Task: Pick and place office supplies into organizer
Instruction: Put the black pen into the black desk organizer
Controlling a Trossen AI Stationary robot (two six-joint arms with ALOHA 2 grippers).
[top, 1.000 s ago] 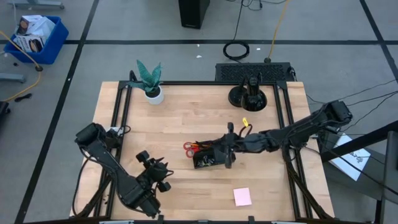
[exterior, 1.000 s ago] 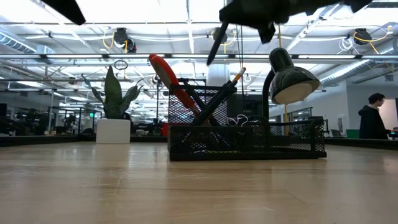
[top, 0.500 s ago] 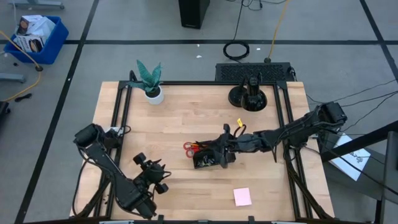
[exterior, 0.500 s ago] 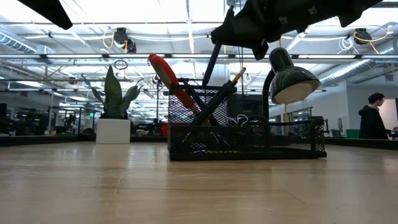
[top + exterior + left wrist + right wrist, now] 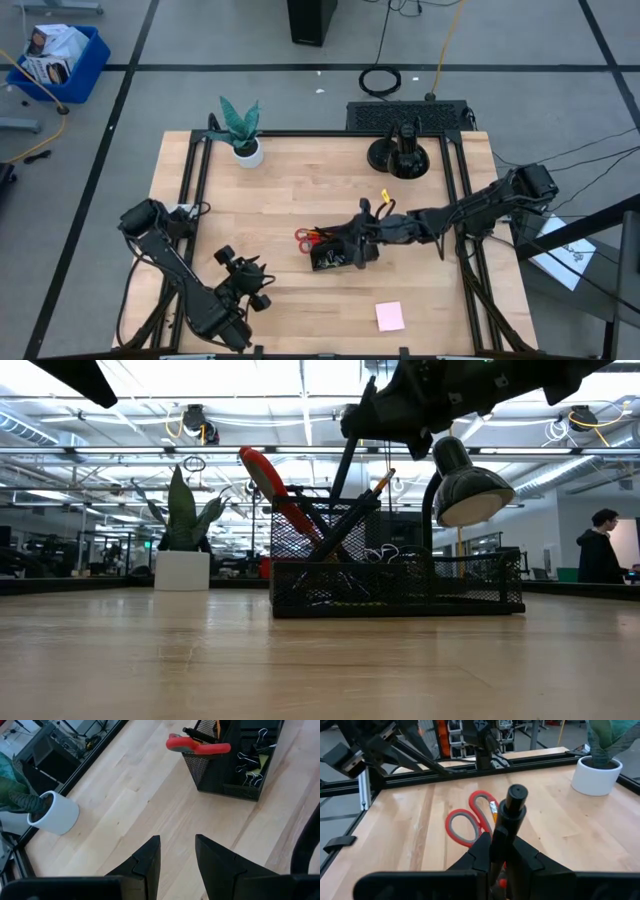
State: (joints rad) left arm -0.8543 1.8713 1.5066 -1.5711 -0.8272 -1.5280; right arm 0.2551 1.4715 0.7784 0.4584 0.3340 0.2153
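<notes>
High view is showing my right gripper [image 5: 358, 236] above the organizer [image 5: 335, 257] at the table's middle, fingers closed on a black pen [image 5: 506, 827] that I am lowering into the tall compartment beside the scissors [image 5: 470, 816]. Next I should open and lift straight. My left gripper [image 5: 176, 860] is waiting open near the table's front-left.

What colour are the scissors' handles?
Red. The scissors show this best in the right wrist view, standing in the organizer.

1. A green plant in a white pot [image 5: 243, 136] stands near the worktop's [image 5: 300, 190] far left corner.
2. A black desk lamp [image 5: 402, 152] sits at the far edge.
3. A blue bin [image 5: 60, 60] rests on the floor.
</notes>
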